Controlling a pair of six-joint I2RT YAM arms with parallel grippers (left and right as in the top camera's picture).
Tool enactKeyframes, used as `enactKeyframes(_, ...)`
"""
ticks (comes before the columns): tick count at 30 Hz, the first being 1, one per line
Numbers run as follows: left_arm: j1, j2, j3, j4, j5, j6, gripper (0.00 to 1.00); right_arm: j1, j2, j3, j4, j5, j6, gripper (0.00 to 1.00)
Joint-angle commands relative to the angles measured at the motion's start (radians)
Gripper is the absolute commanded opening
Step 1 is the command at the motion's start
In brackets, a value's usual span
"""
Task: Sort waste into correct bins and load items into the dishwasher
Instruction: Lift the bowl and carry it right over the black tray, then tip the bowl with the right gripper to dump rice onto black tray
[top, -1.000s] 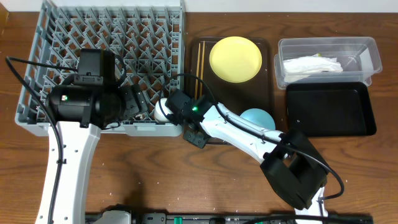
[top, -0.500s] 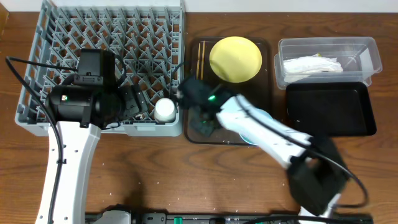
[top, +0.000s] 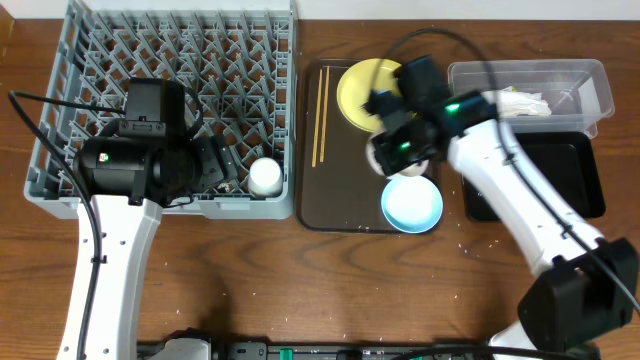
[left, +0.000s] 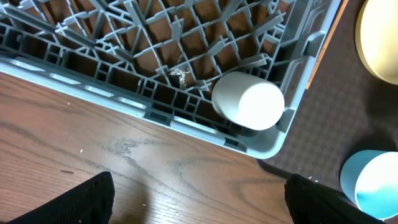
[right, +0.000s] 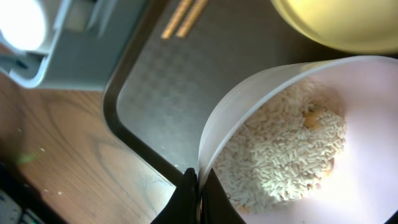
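**Dish rack** (top: 180, 60): grey and pegged, at the far left of the table (top: 300, 290).

**Small white cup** (left: 249, 102): in the near right corner of the dish rack, against its wall.

**Left gripper** (left: 199, 190): spread wide, holding nothing. Hangs over the near edge of the dish rack, just beside the small white cup.

**Brown serving tray** (top: 345, 200): just right of the dish rack.
- Chopsticks (top: 320, 115): laid side by side along the left margin.
- Yellow plate (top: 365, 90): at the far end.
- Light blue bowl (top: 412, 205): at the near right corner.

**Right gripper** (right: 197, 183): clamped tight on the thin rim of the white bowl (right: 298, 112), one finger inside and one outside.

**White bowl**: lifted over the brown serving tray, between the yellow plate and the light blue bowl. Not yet over either bin.

**Rice grains** (right: 280, 162): heaped in the bottom of the white bowl, with a few yellowish bits among them.

**Clear tub** (top: 590, 80): at the far right, holding the crumpled napkin (top: 500, 103).

**Black tray** (top: 535, 175): just in front of the clear tub.

**Hazards, as judged:**
- Spilled rice on the brown serving tray, yellow plate or light blue bowl, if the white bowl is tipped before it reaches a bin.
- A swinging or slipping white bowl, from so narrow a pinch on a smooth rim under an off-centre load.
- A knock against the clear tub's wall on a low approach, jolting grains loose.
- Grains scattered past the black tray's shallow edge, if poured from too high.
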Motion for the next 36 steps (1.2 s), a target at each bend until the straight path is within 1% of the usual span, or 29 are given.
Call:
enactKeyframes(1, 0.006, 0.005, 0.001, 0.003, -0.017, 0.002, 0.89, -0.106, -0.027, -0.005, -0.011, -0.139, 0.021, 0.01)
enactKeyframes(9, 0.006, 0.005, 0.001, 0.003, -0.017, 0.002, 0.89, -0.373, -0.027, -0.067, -0.016, -0.391, -0.067, 0.01)
enactKeyframes(14, 0.006, 0.005, 0.001, 0.003, -0.016, 0.002, 0.89, -0.527, -0.027, -0.139, 0.027, -0.547, -0.103, 0.01)
enactKeyframes(19, 0.006, 0.005, 0.001, 0.003, -0.016, 0.002, 0.89, -0.687, -0.027, -0.238, 0.122, -0.724, -0.102, 0.01)
enactKeyframes(25, 0.006, 0.005, 0.001, 0.003, -0.016, 0.001, 0.89, -0.898, -0.026, -0.396, 0.296, -0.983, -0.098, 0.01)
enactKeyframes(30, 0.006, 0.005, 0.000, 0.003, -0.016, 0.001, 0.89, -1.008, -0.026, -0.478, 0.393, -1.135, -0.098, 0.01)
enactKeyframes(36, 0.006, 0.005, 0.000, 0.003, -0.015, -0.003, 0.89, -1.102, -0.026, -0.532, 0.445, -1.232, -0.099, 0.01)
